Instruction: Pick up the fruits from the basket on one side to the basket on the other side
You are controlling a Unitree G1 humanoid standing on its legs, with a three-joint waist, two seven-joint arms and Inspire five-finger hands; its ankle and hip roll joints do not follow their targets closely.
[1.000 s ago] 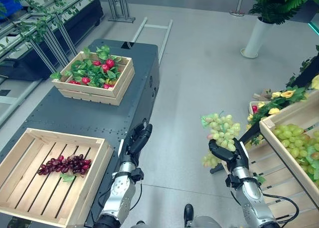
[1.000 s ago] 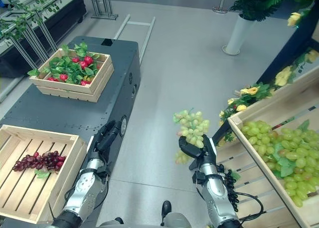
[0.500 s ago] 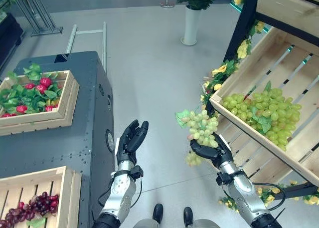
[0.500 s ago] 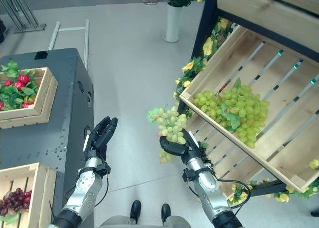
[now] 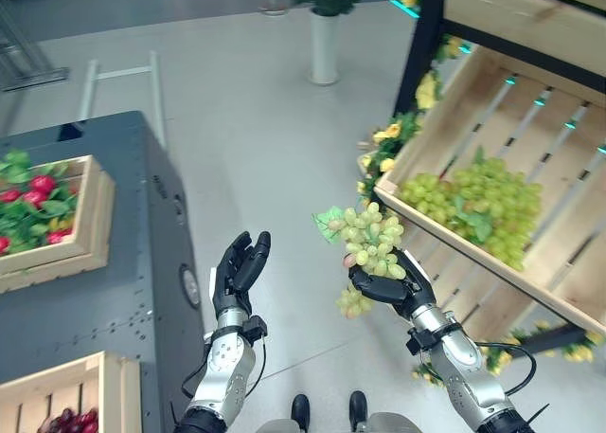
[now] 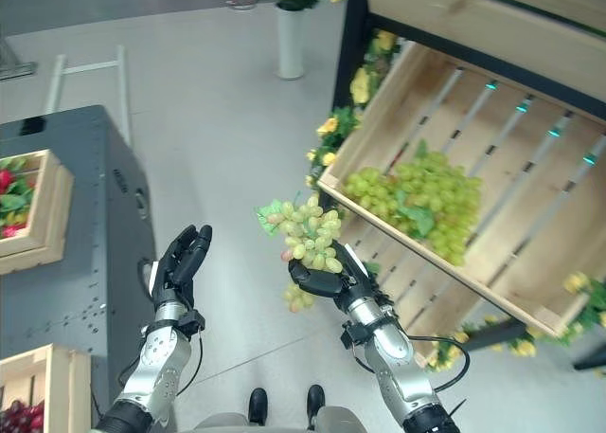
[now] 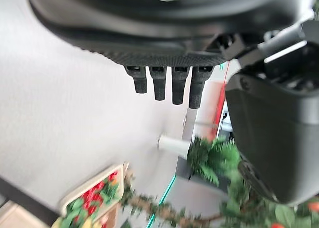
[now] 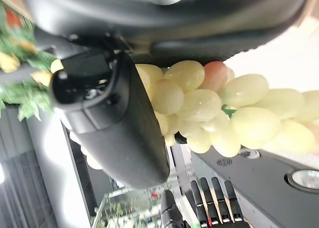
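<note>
My right hand (image 5: 390,287) is shut on a bunch of green grapes (image 5: 371,240), held up over the floor; a few grapes hang below the palm. In the right wrist view the bunch (image 8: 209,103) lies pressed against the palm beside the thumb (image 8: 117,125). Just right of it, a tilted wooden crate (image 5: 530,283) on a shelf holds a pile of green grapes (image 5: 478,201). My left hand (image 5: 239,270) is raised, open and bare, beside the dark table (image 5: 104,310). At the table's near corner, a wooden crate (image 5: 85,386) holds dark red grapes (image 5: 68,420).
A crate of red fruits and green leaves (image 5: 99,215) sits further back on the table. Yellow flowers and leaves (image 5: 388,135) trim the shelf's dark post. A white planter (image 5: 324,45) stands on the grey floor behind. Another wooden crate (image 5: 511,16) sits on the shelf above.
The camera has swung right, so the table slid left and the shelf crate came into fuller view. My right hand keeps the green bunch; my left hand stays open and raised.
</note>
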